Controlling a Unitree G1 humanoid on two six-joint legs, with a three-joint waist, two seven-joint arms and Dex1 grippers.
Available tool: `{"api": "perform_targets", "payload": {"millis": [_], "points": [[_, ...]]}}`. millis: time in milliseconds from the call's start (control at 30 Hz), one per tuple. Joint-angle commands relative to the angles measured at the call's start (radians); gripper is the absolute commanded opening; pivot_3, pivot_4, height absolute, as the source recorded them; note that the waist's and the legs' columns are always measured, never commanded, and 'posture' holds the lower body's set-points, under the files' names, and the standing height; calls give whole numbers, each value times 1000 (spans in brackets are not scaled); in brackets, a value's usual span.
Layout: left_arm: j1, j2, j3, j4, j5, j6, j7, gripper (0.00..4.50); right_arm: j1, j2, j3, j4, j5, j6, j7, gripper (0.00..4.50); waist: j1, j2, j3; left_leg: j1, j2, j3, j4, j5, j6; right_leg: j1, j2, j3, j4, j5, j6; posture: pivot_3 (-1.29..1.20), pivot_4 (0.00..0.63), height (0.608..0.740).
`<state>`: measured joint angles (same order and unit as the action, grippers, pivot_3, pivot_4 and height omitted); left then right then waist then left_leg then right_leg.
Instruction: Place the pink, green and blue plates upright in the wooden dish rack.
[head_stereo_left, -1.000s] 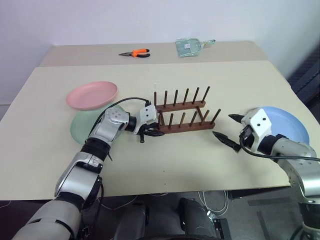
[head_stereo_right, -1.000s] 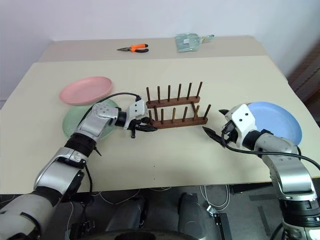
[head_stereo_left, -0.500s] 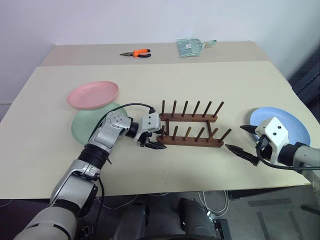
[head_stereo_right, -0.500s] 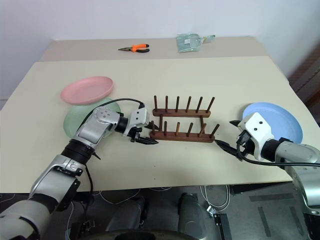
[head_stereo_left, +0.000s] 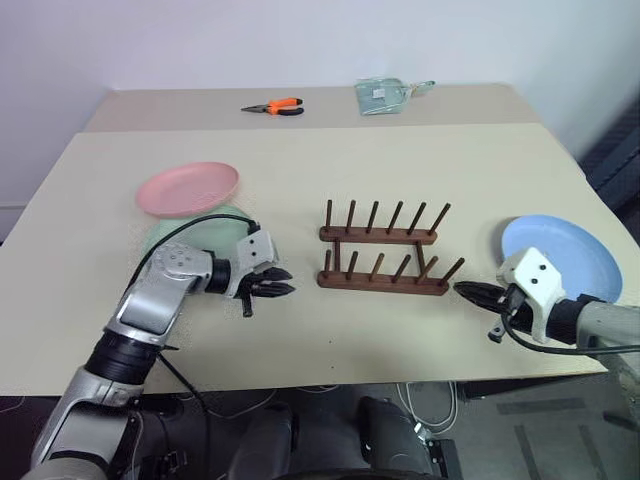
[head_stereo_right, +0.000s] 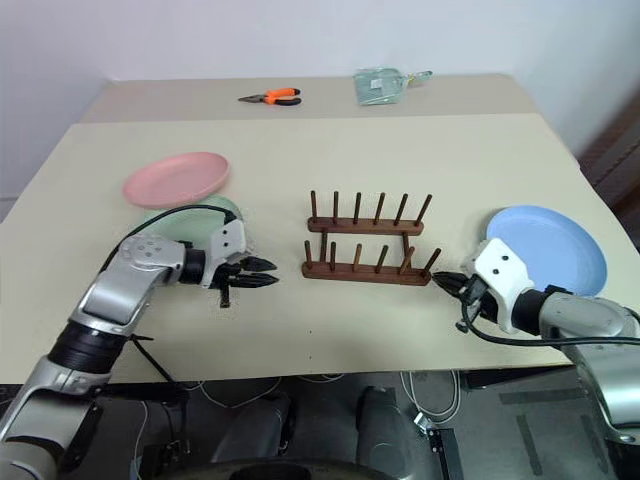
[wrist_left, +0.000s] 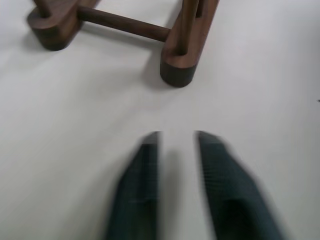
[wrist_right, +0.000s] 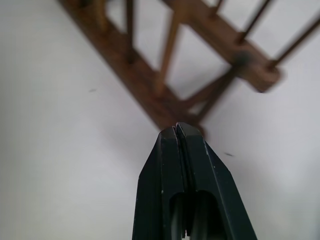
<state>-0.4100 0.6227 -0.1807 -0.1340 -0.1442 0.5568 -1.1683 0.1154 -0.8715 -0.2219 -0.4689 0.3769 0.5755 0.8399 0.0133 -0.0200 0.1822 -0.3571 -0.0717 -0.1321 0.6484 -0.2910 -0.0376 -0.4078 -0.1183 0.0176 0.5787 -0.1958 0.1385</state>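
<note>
The left claw has drawn back from the small dark brown wooden dish rack (head_stereo_left: 384, 252), now squared at frame centre on the beige surface (head_stereo_left: 330, 160). Left claw (head_stereo_left: 281, 283) stands slightly parted; right claw (head_stereo_left: 463, 290) pressed together, both empty.

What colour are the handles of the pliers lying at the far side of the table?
Orange. The pliers show best in the left eye view.

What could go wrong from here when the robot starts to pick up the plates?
The pink plate overlaps the green plate, so lifting one may drag the other. The wooden dish rack is light-looking and unfixed; a plate pushed between its pegs may slide or tip it. The blue plate lies near the table edge.
</note>
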Motion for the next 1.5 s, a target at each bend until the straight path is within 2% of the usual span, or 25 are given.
{"api": "perform_targets", "payload": {"millis": [33,167,300,467,667,967,1033,1133,1200,1267,1300,1400,1500], "points": [[25,-11,-43,-128,-12,39,44,58,-15,2,65,-2,-24,0,-3,0,1,0,0,0,0,0,0,0,0,0,0,0,0,0,0,0,150,740],[35,-92,-131,-196,28,114,174,58,-50,27,141,42,-108,-28,-71,0,0,0,0,0,0,0,0,0,0,1,0,0,0,0,0,0,150,740],[34,-161,-200,-187,102,144,312,58,-87,52,189,71,-157,-35,-110,0,-2,0,0,1,0,0,0,0,0,0,0,0,1,0,0,0,150,740],[28,-272,-207,-111,158,155,488,58,-175,110,247,166,-228,-67,-169,0,-1,0,0,1,-1,0,0,0,0,1,0,0,1,1,1,0,150,740],[5,-322,-194,-10,192,105,593,58,-276,165,280,281,-287,-112,-210,0,0,0,-1,2,-1,0,1,0,0,1,1,0,1,1,1,0,150,740],[-37,-323,-182,61,176,55,608,58,-386,219,280,429,-314,-179,-220,0,-3,0,-1,2,-1,0,1,0,-1,1,1,0,2,2,1,0,150,740],[-12,-291,-170,-1,136,70,556,0,-387,212,248,383,-246,-149,-163,534,-5,0,-1,2,-1,0,1,0,-1,1,1,0,2,3,0,0,150,740],[62,-229,-2,-205,-89,125,420,834,-349,142,200,189,-85,-64,-3,1692,-17,3,0,1,-1,0,-1,0,-1,-1,1,1,2,4,-1,0,150,740],[43,-245,201,-249,-213,183,473,1854,-352,117,184,99,-18,-15,35,2764,-22,2,1,0,0,-1,-2,0,-1,-2,1,0,2,4,-1,0,150,740],[-6,-271,351,-231,-272,217,569,2798,-362,107,186,49,16,6,53,3644,-21,1,1,0,0,-3,0,0,-1,-1,1,-1,2,2,2,0,150,740],[-44,-284,412,-206,-258,217,653,3347,-368,107,197,35,22,7,60,3682,-20,0,0,1,0,-4,1,1,-1,1,1,-2,2,2,2,0,150,740],[-173,-344,566,-128,-219,254,925,3347,-395,127,230,43,15,6,50,3682,-18,-1,-1,3,-1,-4,1,1,-1,4,1,-3,1,2,2,0,150,740],[-327,-581,869,-158,-412,287,1326,3347,-423,146,283,92,-22,-30,54,3682,-13,-4,0,1,-1,-4,2,1,-2,3,1,-3,0,2,3,0,150,740]]}}
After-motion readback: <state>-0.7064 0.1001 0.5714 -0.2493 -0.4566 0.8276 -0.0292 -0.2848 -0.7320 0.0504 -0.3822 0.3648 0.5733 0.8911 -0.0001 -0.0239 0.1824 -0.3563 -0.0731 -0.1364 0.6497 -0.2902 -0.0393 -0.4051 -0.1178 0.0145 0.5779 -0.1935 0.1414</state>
